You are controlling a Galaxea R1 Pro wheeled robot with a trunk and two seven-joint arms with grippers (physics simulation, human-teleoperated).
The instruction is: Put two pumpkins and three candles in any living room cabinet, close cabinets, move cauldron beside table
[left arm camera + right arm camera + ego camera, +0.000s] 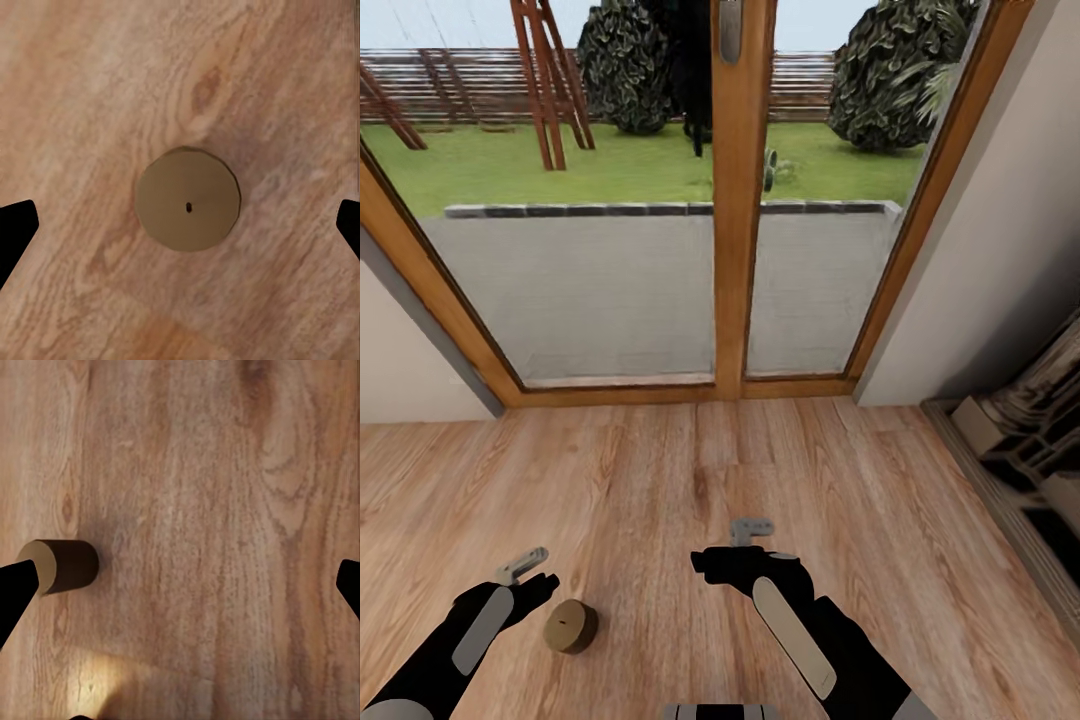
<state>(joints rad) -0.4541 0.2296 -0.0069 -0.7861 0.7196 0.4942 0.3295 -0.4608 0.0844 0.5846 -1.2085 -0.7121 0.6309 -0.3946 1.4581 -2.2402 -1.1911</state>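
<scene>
Directly between spread left fingers (pixel 16 229), candle (pixel 189 197) (untouched), floor (pixel 90 90)

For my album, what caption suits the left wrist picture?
Open left gripper poised above a tan candle standing upright on the wood floor, wick facing the camera.

Even, bright daylight comes through the tall wood-framed glass doors (pixel 740 200) at the far side, leaving the pale plank floor (pixel 660 480) evenly lit with little glare. The short tan cylindrical candle (pixel 64 566) casts a soft dark shadow. Both wrist views look soft and slightly blurred; straight door frames lean outward in the head view.
</scene>
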